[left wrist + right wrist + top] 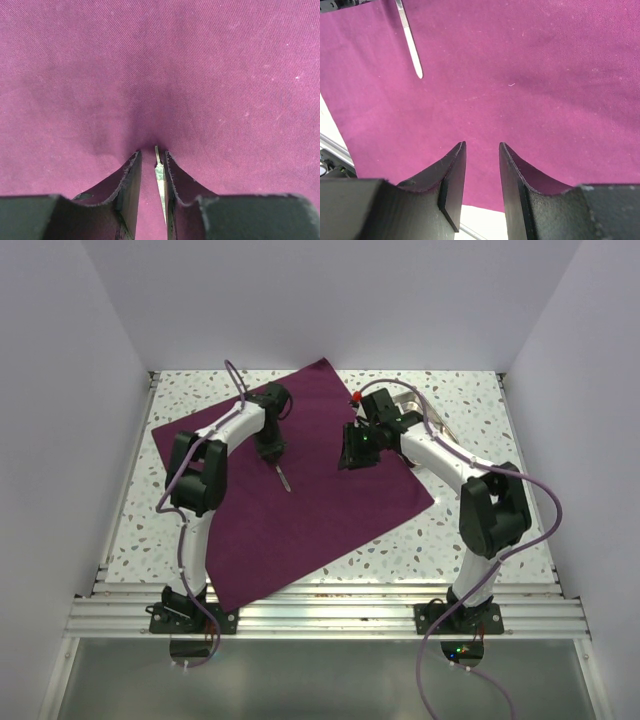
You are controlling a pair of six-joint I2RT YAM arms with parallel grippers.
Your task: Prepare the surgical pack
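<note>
The surgical pack is a deep purple drape (310, 490) spread flat as a large square on the table; it fills the left wrist view (160, 75) and most of the right wrist view (530, 75). A thin steel instrument (283, 479) lies on it, also seen in the right wrist view (410, 45). My left gripper (272, 452) is down at the cloth, its jaws a narrow gap apart, with one end of the instrument (159, 172) against the right finger. My right gripper (355, 455) hovers open and empty over the drape (481, 145).
A shiny steel tray (408, 400) stands at the back right, mostly hidden behind the right arm, with a small red thing (357, 397) beside it. White walls close in the speckled table (470, 420) on three sides. A metal rail (330, 615) runs along the near edge.
</note>
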